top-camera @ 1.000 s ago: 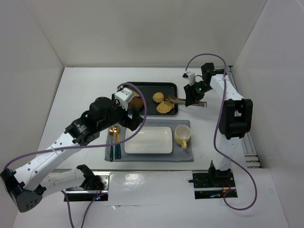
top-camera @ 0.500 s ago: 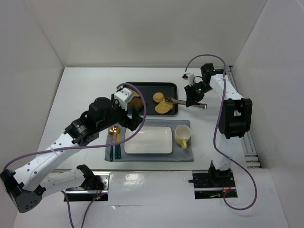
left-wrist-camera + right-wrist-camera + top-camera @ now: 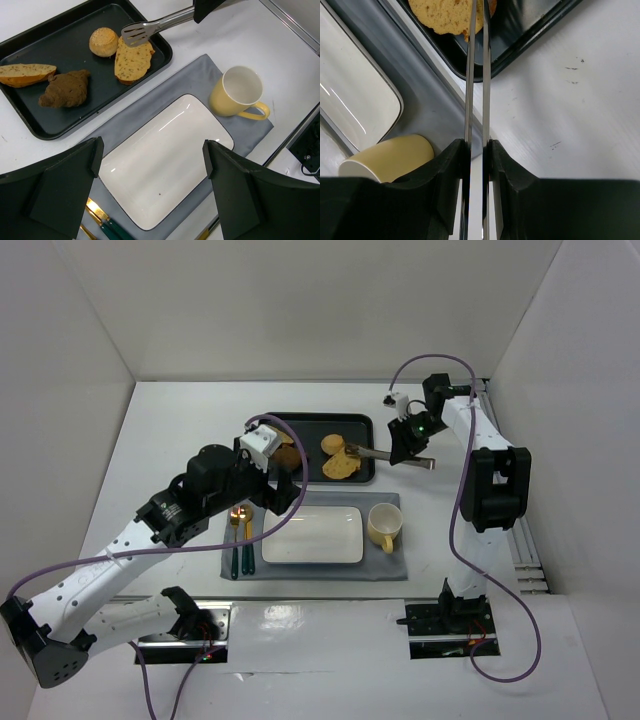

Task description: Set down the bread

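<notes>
The bread [image 3: 341,466], a flat golden-brown slice, lies on the black tray [image 3: 300,423] beside a round bun [image 3: 332,444]. My right gripper [image 3: 402,451] is shut on metal tongs [image 3: 373,452]. The tong tips rest on the slice's far end [image 3: 132,61]. In the right wrist view my gripper [image 3: 476,147] squeezes the tong arms [image 3: 476,75] nearly together, and the bread [image 3: 445,14] shows at their far end. I cannot tell if the tips pinch it. My left gripper [image 3: 283,480] is open and empty, and in its wrist view [image 3: 152,150] it hovers above the white plate [image 3: 165,150].
The white plate [image 3: 312,535] and a yellow mug [image 3: 384,526] sit on a grey mat [image 3: 395,565], with cutlery [image 3: 238,540] at its left. The tray [image 3: 75,55] also holds a dark brown chunk [image 3: 65,89] and another bread piece [image 3: 25,74].
The tongs have reached a little further left over the tray, and the bread slice has shifted slightly left with them. The left arm has not moved.
</notes>
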`<state>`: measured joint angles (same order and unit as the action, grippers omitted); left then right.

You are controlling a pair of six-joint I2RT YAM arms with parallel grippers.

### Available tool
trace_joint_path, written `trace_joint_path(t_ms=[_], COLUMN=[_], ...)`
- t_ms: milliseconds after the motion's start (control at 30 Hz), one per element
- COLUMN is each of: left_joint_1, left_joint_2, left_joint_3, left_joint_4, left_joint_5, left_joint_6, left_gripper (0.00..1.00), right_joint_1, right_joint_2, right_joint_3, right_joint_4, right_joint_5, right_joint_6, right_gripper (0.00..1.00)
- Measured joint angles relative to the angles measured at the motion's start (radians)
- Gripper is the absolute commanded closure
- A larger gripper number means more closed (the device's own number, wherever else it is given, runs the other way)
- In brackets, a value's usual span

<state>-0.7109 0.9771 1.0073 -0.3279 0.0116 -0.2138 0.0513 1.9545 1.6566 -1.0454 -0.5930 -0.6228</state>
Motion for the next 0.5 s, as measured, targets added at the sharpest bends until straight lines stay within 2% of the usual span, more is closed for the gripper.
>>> trace_joint_path(t_ms=[500], left_joint_1=[0.000], left_joint_2=[0.000], left_joint_3=[0.000], left_joint_4=[0.000], left_joint_5=[0.000], left_joint_6=[0.000], left_gripper=[0.00], right_joint_1=[-0.064], right_joint_2=[-0.057], right_joint_3=[0.000], right_joint_4=[0.005], right_joint_5=[-0.069], right_joint_6=[0.003], right_gripper=[1.00])
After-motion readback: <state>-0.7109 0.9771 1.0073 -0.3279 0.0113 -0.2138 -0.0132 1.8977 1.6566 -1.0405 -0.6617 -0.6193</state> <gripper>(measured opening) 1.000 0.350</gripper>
